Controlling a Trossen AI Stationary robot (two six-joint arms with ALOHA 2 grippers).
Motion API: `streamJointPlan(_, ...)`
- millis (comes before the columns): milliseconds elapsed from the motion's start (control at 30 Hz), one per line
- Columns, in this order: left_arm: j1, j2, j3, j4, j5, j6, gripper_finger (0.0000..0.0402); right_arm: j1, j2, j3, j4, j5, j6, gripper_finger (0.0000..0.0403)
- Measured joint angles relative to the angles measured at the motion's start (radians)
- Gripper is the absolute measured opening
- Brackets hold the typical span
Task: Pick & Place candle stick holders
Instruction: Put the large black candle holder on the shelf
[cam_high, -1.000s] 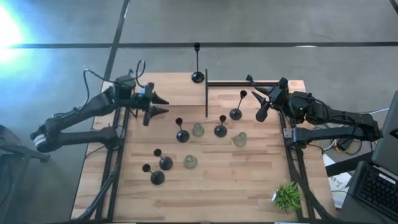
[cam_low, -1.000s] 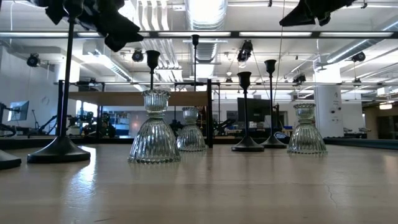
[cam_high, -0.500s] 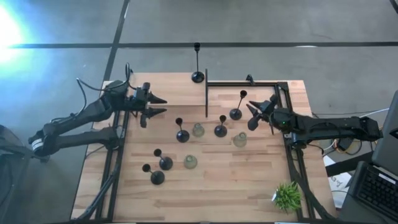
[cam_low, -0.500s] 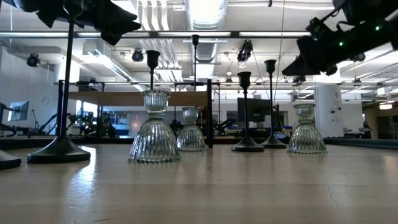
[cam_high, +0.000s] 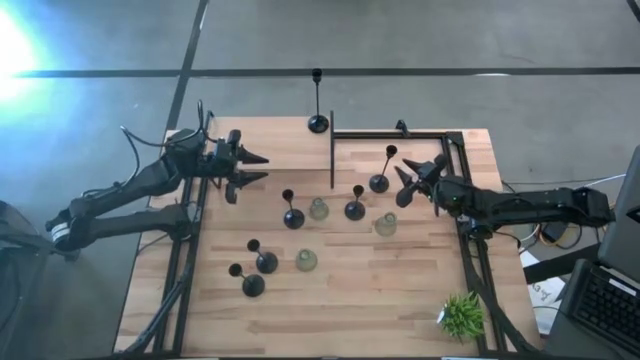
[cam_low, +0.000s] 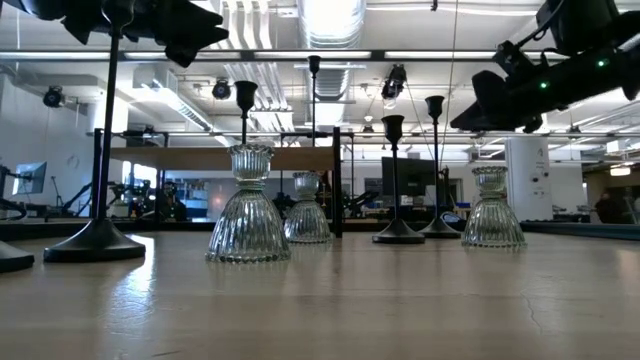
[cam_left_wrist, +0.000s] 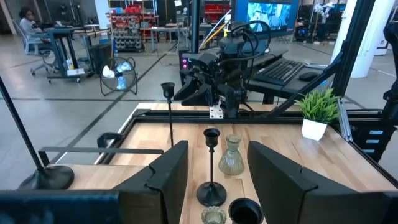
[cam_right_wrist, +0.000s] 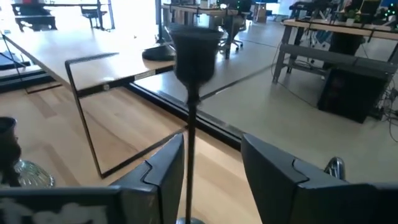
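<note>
Right gripper (cam_high: 404, 185) low over the right rear part of the table (cam_high: 400, 290), just beside the right-hand black holder (cam_high: 379, 183). Fingers (cam_right_wrist: 163, 171) partly open, with the thin stem of that holder upright between them and its cup above them; no contact between fingers and stem discernible, nothing clamped. Left gripper (cam_high: 262, 169) raised above the left rear part of the table, well apart from every holder, aimed toward the centre; claw moderately wide and empty. Positions of the other task items as follows. Tallest black holder (cam_high: 317, 123) upright at the far edge of the table, near the upright of a thin black frame (cam_high: 332, 150). Centre-left black holder (cam_high: 293, 218) and centre-right black holder (cam_high: 355, 209) near the middle of the table, with the middle glass holder (cam_high: 318, 209) between them, close to both. Right glass holder (cam_high: 386, 225) near the centre-right black holder, on its right and slightly nearer the front edge. Front black holder (cam_high: 252, 285) and second front black holder (cam_high: 266, 261) close together in the left front area, with the front glass holder (cam_high: 306, 260) near the latter, on its right. All holders upright on their round bases. Small green potted plant (cam_high: 462, 315) near the right front corner, well apart from the holders.
</note>
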Motion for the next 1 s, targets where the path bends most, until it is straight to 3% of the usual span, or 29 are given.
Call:
streamJointPlan(433,0.0,0.012,0.0,0.002,0.0,0.0,0.017,-0.104,0.24,0.099,0.045,-0.094,-0.007,0.0144)
streamJointPlan(667,0.0,0.012,0.0,0.0,0.001,0.0,0.017,-0.136,0.318,0.096,0.166,-0.129,-0.029,0.0126)
streamJointPlan(800,0.0,0.012,0.0,0.0,0.001,0.001,0.017,-0.141,0.355,0.095,0.196,-0.129,-0.043,0.0096)
streamJointPlan(1000,0.0,0.013,0.0,-0.001,0.001,-0.003,0.017,-0.141,0.365,0.097,0.199,-0.142,-0.049,0.0017)
